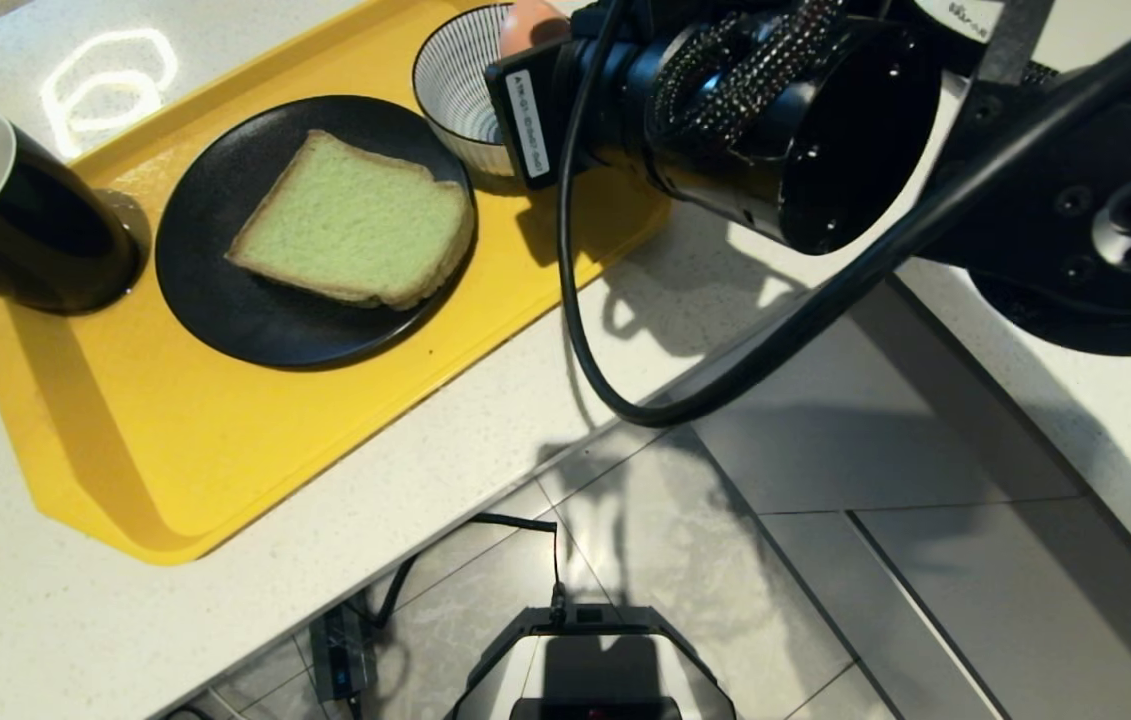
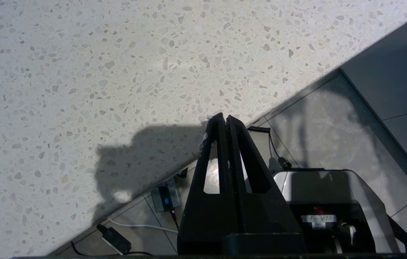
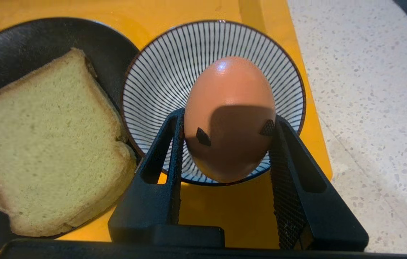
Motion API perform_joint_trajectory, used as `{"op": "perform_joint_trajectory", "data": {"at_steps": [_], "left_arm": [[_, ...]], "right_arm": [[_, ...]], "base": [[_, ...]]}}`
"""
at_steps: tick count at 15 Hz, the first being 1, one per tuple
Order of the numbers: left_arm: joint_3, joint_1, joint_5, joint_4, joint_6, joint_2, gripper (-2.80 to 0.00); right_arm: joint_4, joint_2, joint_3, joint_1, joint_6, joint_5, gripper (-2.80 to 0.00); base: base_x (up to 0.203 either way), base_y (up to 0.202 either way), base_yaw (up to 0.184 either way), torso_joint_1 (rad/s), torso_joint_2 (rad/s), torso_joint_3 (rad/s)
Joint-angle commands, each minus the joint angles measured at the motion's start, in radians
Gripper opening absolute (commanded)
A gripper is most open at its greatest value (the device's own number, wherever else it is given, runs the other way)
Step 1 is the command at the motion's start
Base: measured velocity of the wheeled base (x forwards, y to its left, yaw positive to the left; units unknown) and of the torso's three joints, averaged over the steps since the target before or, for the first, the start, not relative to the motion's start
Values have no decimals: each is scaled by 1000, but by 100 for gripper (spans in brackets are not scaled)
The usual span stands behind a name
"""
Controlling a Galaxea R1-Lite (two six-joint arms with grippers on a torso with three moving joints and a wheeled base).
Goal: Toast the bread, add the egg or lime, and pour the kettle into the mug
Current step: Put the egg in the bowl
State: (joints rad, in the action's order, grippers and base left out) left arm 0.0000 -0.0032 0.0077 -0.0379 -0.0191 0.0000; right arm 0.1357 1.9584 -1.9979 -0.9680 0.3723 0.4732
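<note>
Bright overhead light: glare on the counter, hard shadows (egg half-shaded), bread slightly soft.

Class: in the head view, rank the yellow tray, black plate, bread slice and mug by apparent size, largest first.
1. Yellow tray
2. Black plate
3. Bread slice and mug: too close to rank, since the mug is cut off by the frame edge.

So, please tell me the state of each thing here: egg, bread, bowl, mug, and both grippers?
egg: held off the tray, above the bowl
right gripper: shut on the egg, over the bowl
bread: flat on the black plate
striped bowl: upright on the yellow tray, nothing visible inside
mug: upright on the tray
left gripper: shut, empty, at the counter edge
</note>
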Motion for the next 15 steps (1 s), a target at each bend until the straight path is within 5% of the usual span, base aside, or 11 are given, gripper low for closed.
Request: {"op": "perform_joint_trajectory", "data": {"at_steps": [1,15], "left_arm": [[14,0,-2,0,-1,0,-280],[14,0,0,0,-1,0,-280]], "right_arm": [[1,-13,1,-5,2,2,-280],[50,36,1,-6,2,2,-280]], "base": [[0,0,0,0,0,0],[0,0,0,0,0,0]]}}
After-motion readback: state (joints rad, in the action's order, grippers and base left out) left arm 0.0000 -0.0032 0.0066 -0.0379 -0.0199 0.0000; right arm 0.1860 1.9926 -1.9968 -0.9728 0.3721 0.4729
